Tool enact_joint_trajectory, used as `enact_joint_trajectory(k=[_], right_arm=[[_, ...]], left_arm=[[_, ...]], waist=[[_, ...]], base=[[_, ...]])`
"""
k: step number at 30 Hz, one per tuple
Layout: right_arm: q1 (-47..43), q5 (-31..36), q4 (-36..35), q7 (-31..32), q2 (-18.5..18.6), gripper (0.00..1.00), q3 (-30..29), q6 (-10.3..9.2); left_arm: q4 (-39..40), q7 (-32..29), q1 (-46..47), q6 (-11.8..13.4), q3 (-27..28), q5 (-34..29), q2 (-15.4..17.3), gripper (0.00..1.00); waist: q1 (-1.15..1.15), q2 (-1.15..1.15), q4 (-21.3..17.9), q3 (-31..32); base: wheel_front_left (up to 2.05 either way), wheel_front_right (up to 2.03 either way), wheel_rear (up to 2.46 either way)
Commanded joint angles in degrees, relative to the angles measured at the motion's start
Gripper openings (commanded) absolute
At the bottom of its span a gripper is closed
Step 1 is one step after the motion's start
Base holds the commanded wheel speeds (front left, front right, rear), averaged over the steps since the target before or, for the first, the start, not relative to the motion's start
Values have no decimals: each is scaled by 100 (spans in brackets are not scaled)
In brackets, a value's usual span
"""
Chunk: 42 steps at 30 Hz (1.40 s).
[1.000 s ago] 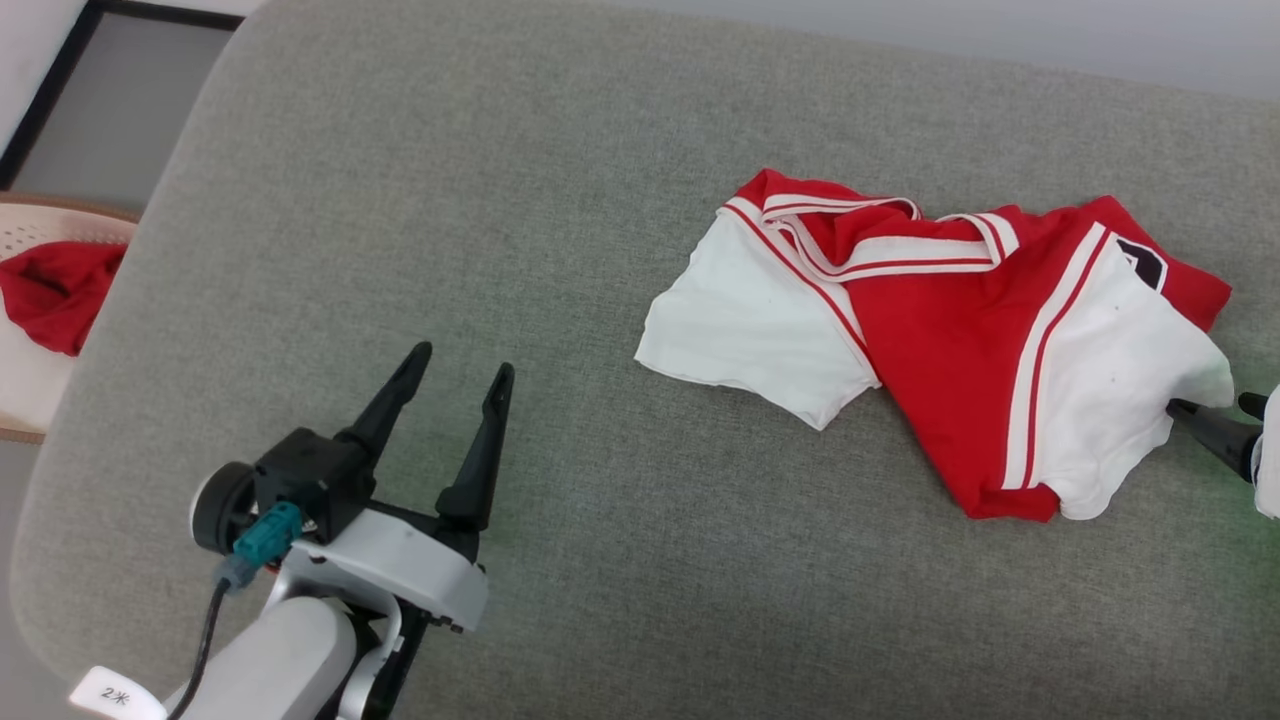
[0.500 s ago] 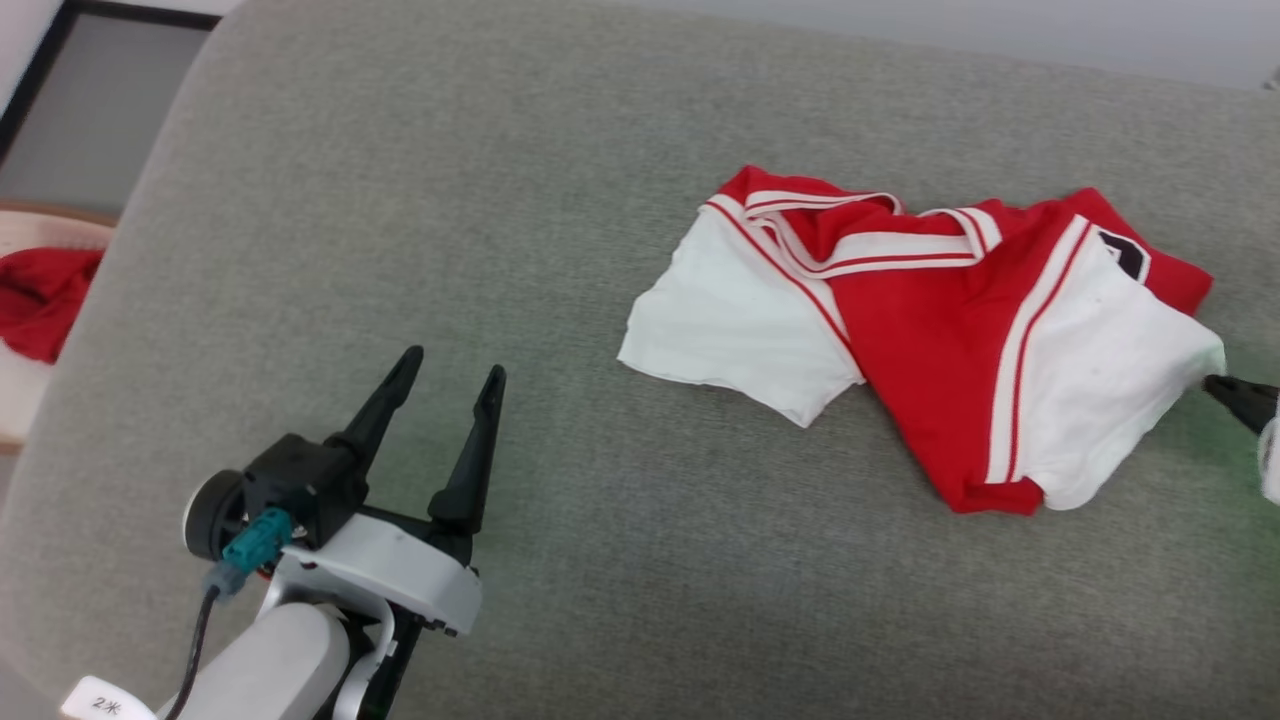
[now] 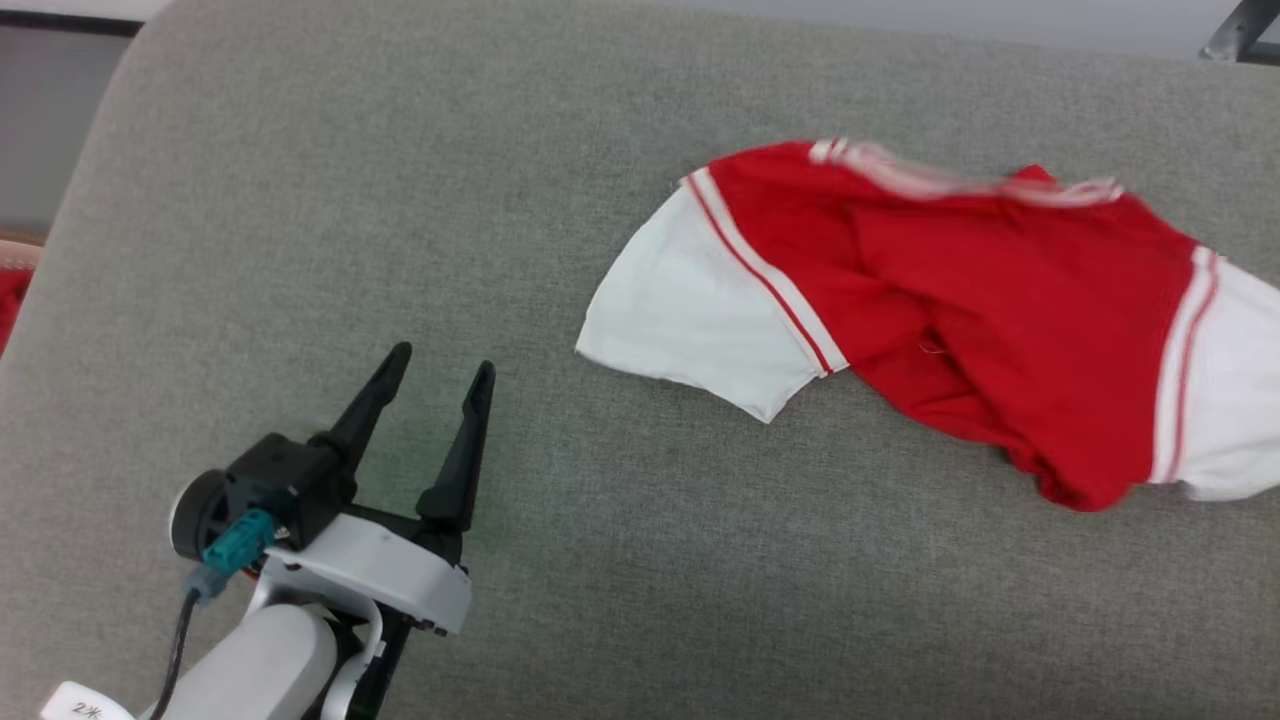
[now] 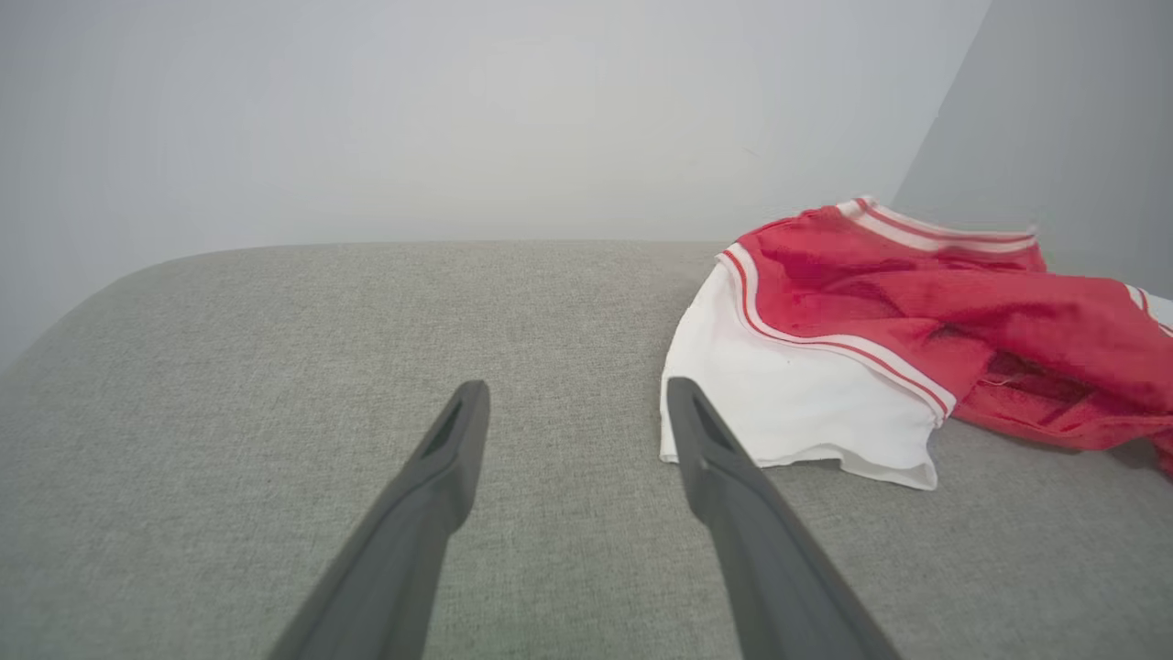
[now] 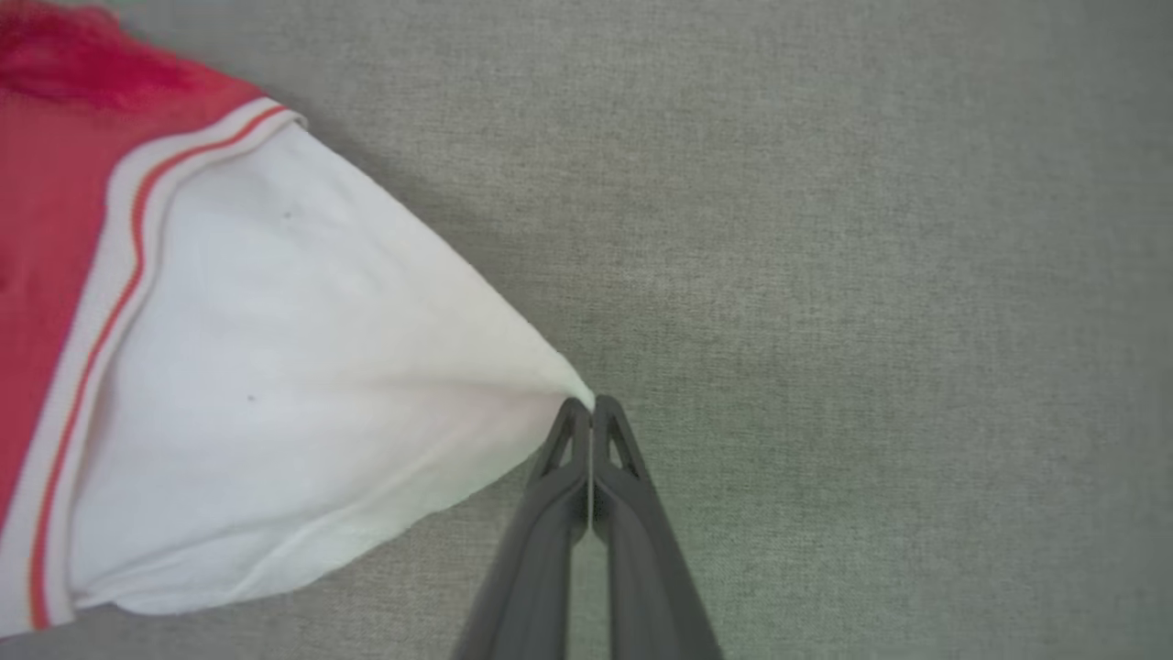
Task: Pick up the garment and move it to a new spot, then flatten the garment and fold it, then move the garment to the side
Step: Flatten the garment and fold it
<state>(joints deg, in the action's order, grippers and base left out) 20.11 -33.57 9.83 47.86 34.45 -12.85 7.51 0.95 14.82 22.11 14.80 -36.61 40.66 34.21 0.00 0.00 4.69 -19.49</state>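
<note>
The garment (image 3: pixel 960 310), a red jersey shirt with white sleeves and white stripe trim, lies stretched across the right half of the grey cushion (image 3: pixel 400 200). Its right white sleeve (image 5: pixel 275 385) is pulled to a point, and my right gripper (image 5: pixel 591 408) is shut on that sleeve tip, as the right wrist view shows. My left gripper (image 3: pixel 435 370) stands open at the lower left, well apart from the shirt's left white sleeve (image 3: pixel 690 310). In the left wrist view the garment (image 4: pixel 916 302) lies ahead to the right of the open left gripper (image 4: pixel 573 399).
A sliver of red cloth (image 3: pixel 8 300) shows at the left edge, beyond the cushion. A dark metal leg (image 3: pixel 1240 30) sits at the top right corner. Bare cushion spreads around the left gripper and below the shirt.
My right gripper shut on the right sleeve tip and pulled it to the right, stretching the bunched shirt out. The head camera shifted. The left gripper stayed open in place.
</note>
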Motion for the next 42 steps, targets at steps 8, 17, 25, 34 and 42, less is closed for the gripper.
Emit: enact_joint_trajectory(k=[8, 17, 25, 34, 42], right_arm=[[-22, 723, 396, -340, -20, 0, -547, -4], [320, 1227, 659, -1313, -319, 100, -661, -4], [219, 1128, 2, -2595, -698, 100, -271, -3], [-312, 1018, -1218, -3449, -1581, 100, 1042, -4], [-539, 1135, -1794, -3809, -2137, 100, 1847, -4]], left_arm=[[42, -20, 30, 40, 29, 6, 66, 100], [-56, -220, 352, -180, -14, -40, 229, 100], [-68, -882, 1173, -668, -76, -167, 717, 100], [-980, -2133, 2554, -1815, -134, 633, 535, 100], [-2488, -3808, 3935, -2224, -772, 1179, 349, 100]], waist=[[0, 0, 27, -102], [0, 0, -2, 66], [0, 0, -289, 308], [0, 0, -1007, 241], [0, 0, -1705, -260]], base=[[0, 0, 0], [0, 0, 0], [0, 0, 0], [0, 0, 0], [0, 0, 0]])
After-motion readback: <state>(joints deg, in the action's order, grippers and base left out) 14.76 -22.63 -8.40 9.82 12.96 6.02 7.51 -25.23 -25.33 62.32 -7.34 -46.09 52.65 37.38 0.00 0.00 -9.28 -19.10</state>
